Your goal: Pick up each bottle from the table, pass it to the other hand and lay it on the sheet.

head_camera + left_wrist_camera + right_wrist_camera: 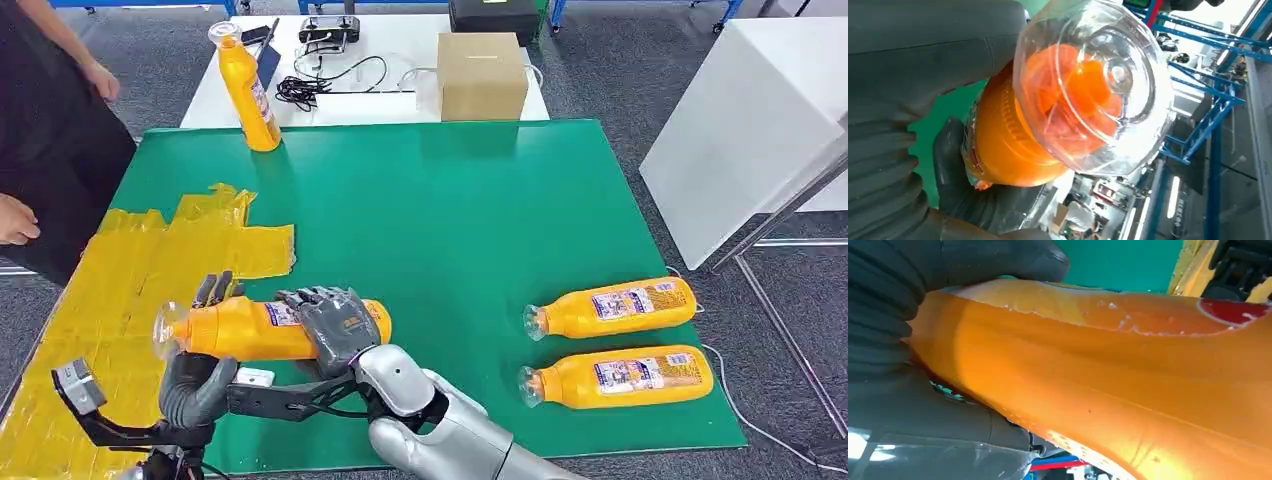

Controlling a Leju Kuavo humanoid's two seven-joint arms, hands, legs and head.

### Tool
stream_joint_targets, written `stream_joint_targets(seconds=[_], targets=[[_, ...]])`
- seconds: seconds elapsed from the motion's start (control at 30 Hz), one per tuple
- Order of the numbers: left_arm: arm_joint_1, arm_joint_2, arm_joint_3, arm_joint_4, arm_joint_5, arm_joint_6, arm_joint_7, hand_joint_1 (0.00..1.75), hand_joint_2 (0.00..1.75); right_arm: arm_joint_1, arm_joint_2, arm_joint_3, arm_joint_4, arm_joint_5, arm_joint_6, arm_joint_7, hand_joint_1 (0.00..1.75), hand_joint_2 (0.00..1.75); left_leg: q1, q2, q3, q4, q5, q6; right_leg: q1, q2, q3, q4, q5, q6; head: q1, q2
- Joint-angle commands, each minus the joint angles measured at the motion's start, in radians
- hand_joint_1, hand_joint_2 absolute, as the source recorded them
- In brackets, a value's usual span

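Handover stage: right hand (335, 322) grips the bottle (250, 328) body; left hand (200, 375) cups its neck end, fingers open, beside the sheet (120, 290).

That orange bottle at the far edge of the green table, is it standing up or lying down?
Standing. The far bottle is upright, cap on top, leaning slightly, unlike the two bottles lying flat.

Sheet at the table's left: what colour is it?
Yellow sheet, crinkled, on the green table; clearest in the head view.
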Motion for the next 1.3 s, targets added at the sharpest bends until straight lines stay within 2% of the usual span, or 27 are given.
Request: stream_joint_targets(seconds=[0.03, 0.33, 0.57, 0.77, 0.8, 1.03, 1.3], targets=[[-0.072, 0.032, -0.131, -0.006, -0.055, 0.049, 0.057, 0.0, 1.75, -0.067, 0.048, 0.005, 0.091, -0.005, -0.086, 0.034, 1.75, 1.75, 0.001, 0.0, 0.002, 0.001, -0.001, -0.001, 0.001, -0.001, 0.002, 0.0, -0.001, 0.0, 0.0, 0.0], [-0.085, 0.043, -0.167, -0.006, -0.061, 0.071, 0.061, 0.0, 1.75, -0.07, 0.053, -0.016, 0.105, -0.026, -0.119, 0.02, 1.75, 1.75, 0.001, 0.002, 0.003, 0.0, -0.002, -0.001, 0.001, 0.001, 0.004, 0.0, -0.001, 0.0, 0.0, 0.0], [-0.088, 0.037, -0.162, -0.002, -0.036, 0.108, 0.055, 0.0, 1.75, -0.083, 0.045, -0.018, 0.079, -0.069, -0.089, 0.016, 1.75, 1.75, 0.0, 0.001, 0.003, 0.001, -0.002, -0.001, 0.0, 0.001, 0.003, 0.0, -0.001, 0.0, 0.0, 0.0], [-0.054, 0.004, -0.119, -0.025, 0.022, 0.153, 0.038, 0.0, 1.75, -0.058, 0.011, 0.015, 0.012, -0.081, -0.075, 0.014, 1.75, 1.75, 0.001, 0.002, 0.003, 0.0, -0.002, -0.001, 0.001, 0.001, 0.004, 0.0, -0.002, 0.001, 0.0, 0.0], [-0.044, -0.009, -0.103, -0.035, 0.042, 0.171, 0.032, 1.75, 1.75, -0.049, -0.003, 0.025, -0.008, -0.082, -0.071, 0.015, 1.75, 1.75, 0.001, 0.002, 0.005, 0.0, -0.003, 0.0, 0.001, 0.001, 0.006, -0.001, -0.002, 0.001, 0.0, 0.0], [-0.039, -0.01, -0.101, -0.042, 0.046, 0.174, 0.03, 1.75, 1.75, -0.045, -0.009, 0.029, -0.017, -0.083, -0.07, 0.015, 1.75, 1.75, 0.0, 0.0, 0.001, 0.0, 0.0, 0.0, 0.0, -0.001, 0.001, -0.001, 0.0, 0.0, 0.0, 0.0], [-0.035, -0.015, -0.094, -0.047, 0.058, 0.189, 0.024, 1.75, 1.75, -0.038, -0.009, 0.039, -0.021, -0.082, -0.064, 0.016, 1.75, 1.75, 0.001, 0.0, 0.006, 0.0, -0.003, -0.001, 0.001, 0.0, 0.007, -0.002, -0.002, 0.001, 0.0, 0.0]])
